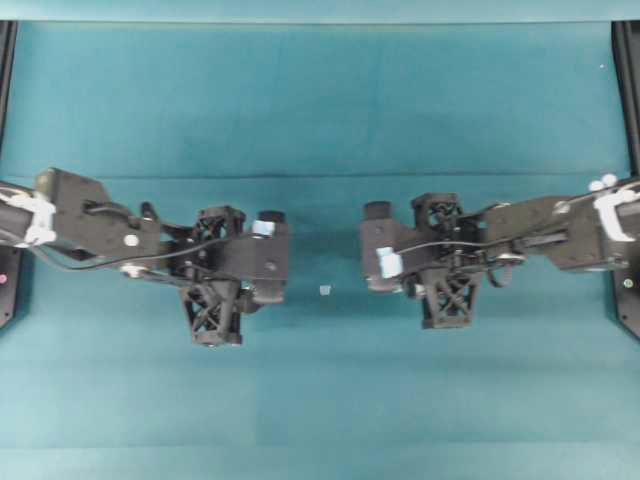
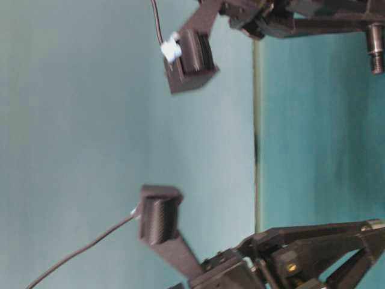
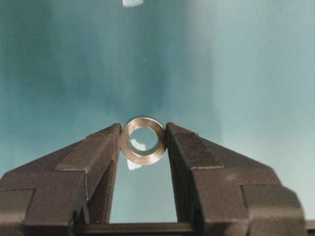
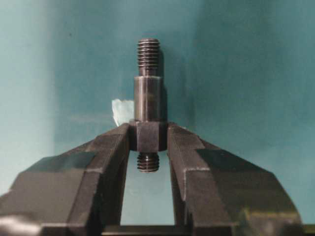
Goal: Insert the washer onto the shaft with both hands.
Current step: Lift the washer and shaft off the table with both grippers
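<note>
In the left wrist view my left gripper is shut on the washer, a silvery ring held by its rim between the fingertips, with its hole facing the camera. In the right wrist view my right gripper is shut on the shaft, gripping its thick collar. The stepped body and a threaded tip stick out past the jaws, and a short threaded end shows behind them. Overhead, the left gripper and the right gripper face each other with a gap between them; both parts are hidden there. The shaft's threaded tip also shows in the table-level view.
A small pale tape scrap lies on the teal table between the two grippers; it also shows in the right wrist view. Black frame posts stand at the left edge and the right edge.
</note>
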{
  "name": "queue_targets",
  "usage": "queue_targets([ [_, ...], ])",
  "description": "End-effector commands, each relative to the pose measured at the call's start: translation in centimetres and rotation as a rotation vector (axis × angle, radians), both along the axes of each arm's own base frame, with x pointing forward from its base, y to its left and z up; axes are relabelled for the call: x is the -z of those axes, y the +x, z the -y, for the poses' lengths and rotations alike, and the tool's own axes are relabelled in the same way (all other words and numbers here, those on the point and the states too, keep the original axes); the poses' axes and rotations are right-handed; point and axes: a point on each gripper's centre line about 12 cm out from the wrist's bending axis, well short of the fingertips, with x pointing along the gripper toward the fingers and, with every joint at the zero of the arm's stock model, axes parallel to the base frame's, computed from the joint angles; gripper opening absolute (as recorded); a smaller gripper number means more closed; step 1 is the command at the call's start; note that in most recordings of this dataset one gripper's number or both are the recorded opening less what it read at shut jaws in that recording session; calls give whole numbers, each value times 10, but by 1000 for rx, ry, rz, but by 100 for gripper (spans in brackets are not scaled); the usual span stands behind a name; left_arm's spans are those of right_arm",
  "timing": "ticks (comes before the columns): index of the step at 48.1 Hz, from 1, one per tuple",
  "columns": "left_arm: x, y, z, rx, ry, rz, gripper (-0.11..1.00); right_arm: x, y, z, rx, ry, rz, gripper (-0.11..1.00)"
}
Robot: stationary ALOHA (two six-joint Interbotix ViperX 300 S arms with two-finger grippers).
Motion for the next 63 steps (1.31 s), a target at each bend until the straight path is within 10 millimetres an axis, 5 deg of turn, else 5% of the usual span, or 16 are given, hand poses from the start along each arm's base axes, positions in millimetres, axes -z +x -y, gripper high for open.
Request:
queue_targets([
  [1,-17,2,1,6,0,75,37,-12,1,0,29,15,91,0],
  [28,-36,6,4,15,-6,225,37,-31,-12,-10,83,89,379,0],
  [63,-73,-6,15,-38,-156,692,37,-54,-32,-46,83,253,717,0],
])
